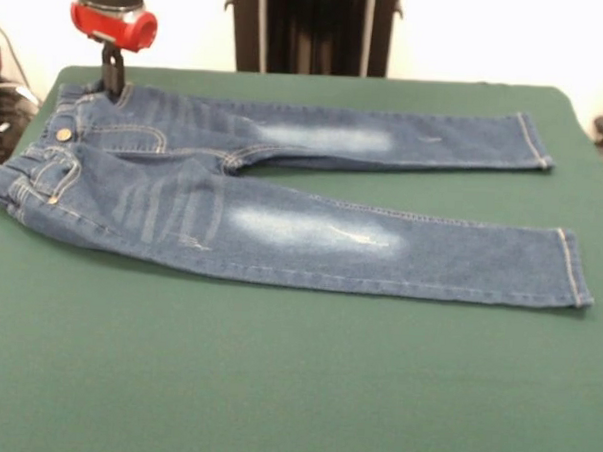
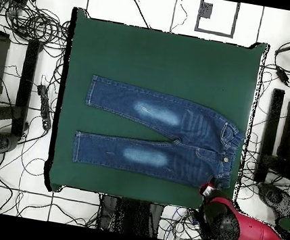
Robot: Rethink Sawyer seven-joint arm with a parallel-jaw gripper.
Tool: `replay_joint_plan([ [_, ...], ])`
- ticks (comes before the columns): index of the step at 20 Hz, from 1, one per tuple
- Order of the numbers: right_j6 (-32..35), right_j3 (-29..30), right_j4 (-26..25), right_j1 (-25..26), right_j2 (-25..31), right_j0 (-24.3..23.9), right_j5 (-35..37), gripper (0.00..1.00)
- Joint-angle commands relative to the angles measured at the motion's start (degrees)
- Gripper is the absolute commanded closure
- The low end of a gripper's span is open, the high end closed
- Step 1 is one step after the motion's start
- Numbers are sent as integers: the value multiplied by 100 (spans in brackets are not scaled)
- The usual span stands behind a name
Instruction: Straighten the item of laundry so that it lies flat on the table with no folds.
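The small blue denim jeans (image 1: pixel 281 230) lie spread out on the dark green table (image 1: pixel 275 385), waistband at the left and both legs running to the right, with faded whitish patches on the thighs. The near leg lies a little skewed from the far leg. My gripper (image 1: pixel 113 81), under a red collar, stands at the far corner of the waistband and touches or nearly touches the cloth. In the overhead view the jeans (image 2: pixel 158 138) lie mid-table (image 2: pixel 158 59) with the waistband at the right, and my gripper (image 2: pixel 208 188) is at the waistband's lower corner.
The robot's dark pedestal (image 1: pixel 315 26) stands behind the table's far edge. Cables and dark stands (image 2: pixel 28 78) lie on the floor around the table. The waistband lies close to the table's edge (image 2: pixel 244 149).
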Motion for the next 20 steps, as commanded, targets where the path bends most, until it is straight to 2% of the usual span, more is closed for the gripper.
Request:
replay_joint_plan([
  [1, 525, 574, 329, -195, 269, 502, 254, 100],
  [6, 697, 686, 383, -268, 108, 703, 92, 100],
  [12, 774, 836, 586, -466, 53, 929, 243, 100],
  [20, 1087, 832, 901, -87, -161, 1405, -135, 100],
])
